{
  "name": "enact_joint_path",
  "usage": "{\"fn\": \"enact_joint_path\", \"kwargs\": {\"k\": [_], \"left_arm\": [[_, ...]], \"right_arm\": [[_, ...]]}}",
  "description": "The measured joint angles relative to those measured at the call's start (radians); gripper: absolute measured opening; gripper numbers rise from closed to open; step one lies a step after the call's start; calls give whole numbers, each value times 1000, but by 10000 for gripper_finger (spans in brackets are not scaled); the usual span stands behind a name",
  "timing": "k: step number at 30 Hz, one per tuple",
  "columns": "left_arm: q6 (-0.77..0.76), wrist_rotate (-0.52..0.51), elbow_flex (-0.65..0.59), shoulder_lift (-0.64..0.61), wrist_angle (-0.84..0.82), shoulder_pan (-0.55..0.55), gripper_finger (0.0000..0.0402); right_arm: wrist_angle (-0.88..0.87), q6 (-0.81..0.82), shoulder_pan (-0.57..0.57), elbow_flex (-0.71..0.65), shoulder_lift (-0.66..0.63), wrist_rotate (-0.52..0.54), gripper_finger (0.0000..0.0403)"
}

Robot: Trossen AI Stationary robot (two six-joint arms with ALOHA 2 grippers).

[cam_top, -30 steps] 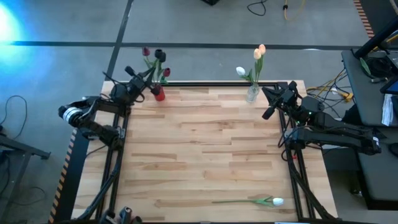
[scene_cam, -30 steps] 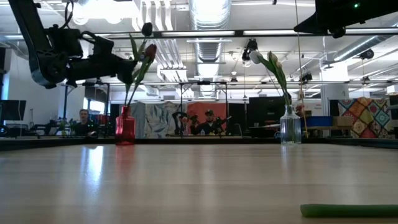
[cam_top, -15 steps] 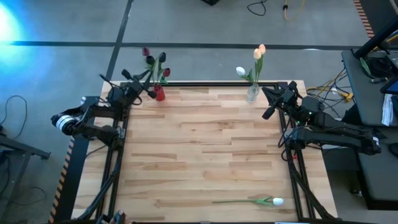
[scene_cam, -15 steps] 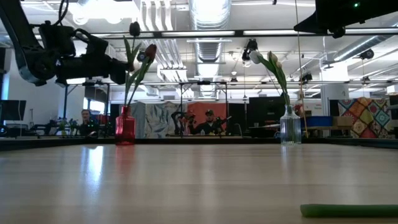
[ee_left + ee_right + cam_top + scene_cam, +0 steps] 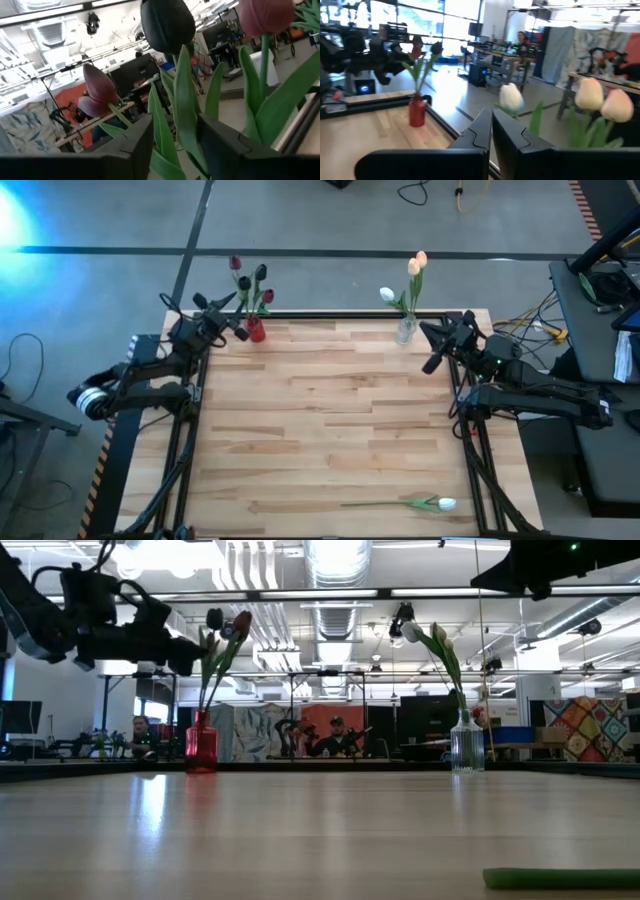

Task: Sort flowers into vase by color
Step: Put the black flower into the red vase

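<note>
A red vase [image 5: 256,331] stands at the table's far left with dark tulips in it: two black heads [image 5: 167,22], a maroon one [image 5: 97,92] and a red one [image 5: 265,15]. My left gripper [image 5: 232,318] is open beside them, a finger on each side of one black tulip's stem and leaves [image 5: 182,125]. A clear vase [image 5: 405,330] at the far right holds a white tulip [image 5: 387,295] and peach tulips [image 5: 416,264]. My right gripper [image 5: 432,345] waits shut next to it. One white tulip [image 5: 440,503] lies flat on the table at the near right. My left gripper's open fingers [image 5: 135,147] come level from the table's left side, one on each side of the black tulip's stem and leaves [image 5: 175,140], well above the vase. Whether they touch the greenery I cannot tell. The tulip stands in the red vase.
The broad wooden tabletop [image 5: 330,430] lies between the two vases and the lying tulip. Beyond the far edge the low view shows people seated at desks [image 5: 335,735].
My left gripper has opened, let go of one black tulip and drawn back toward the table's left edge. The black tulip's head has sunk lower among the other dark tulips in the red vase.
</note>
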Motion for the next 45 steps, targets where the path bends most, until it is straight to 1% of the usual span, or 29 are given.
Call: {"fn": "enact_joint_path", "kwargs": {"k": [5, 7, 10, 15, 19, 22, 25, 28, 32, 35, 41, 45], "left_arm": [[-15, 1, -26, -124, -90, -6, 154], [-18, 2, -42, -177, -121, -9, 157], [-22, 4, -60, -255, -185, -15, 158], [-23, 5, -81, -371, -287, -45, 158], [-22, 5, -99, -453, -341, -75, 158], [-22, 6, -102, -512, -417, -103, 158], [-22, 6, -102, -569, -506, -138, 158], [-23, 6, -102, -624, -595, -182, 153], [-26, 5, -101, -700, -698, -242, 142], [-23, -3, -101, -751, -759, -284, 127], [4, -99, -97, -849, -863, -329, 110], [-3, -132, -47, -911, -1015, -330, 109]], "right_arm": [[0, -14, 0, 0, 0, -56, 9], [-1, -15, 0, 0, 0, -62, 9], [-9, -17, 0, 0, 0, -74, 9], [-20, -22, 0, 0, 0, -140, 9], [-32, -31, 0, 0, 1, -154, 9], [-42, -31, 0, 0, 1, -199, 9], [-43, -30, 0, 0, 1, -284, 9], [-100, -22, 3, 28, 2, -337, 9], [-189, 7, 8, 84, 30, -348, 9], [-225, 1, 24, 113, 60, -348, 9], [-254, -19, 52, 151, 120, -348, 9], [-256, -21, 61, 169, 148, -346, 9]]}}
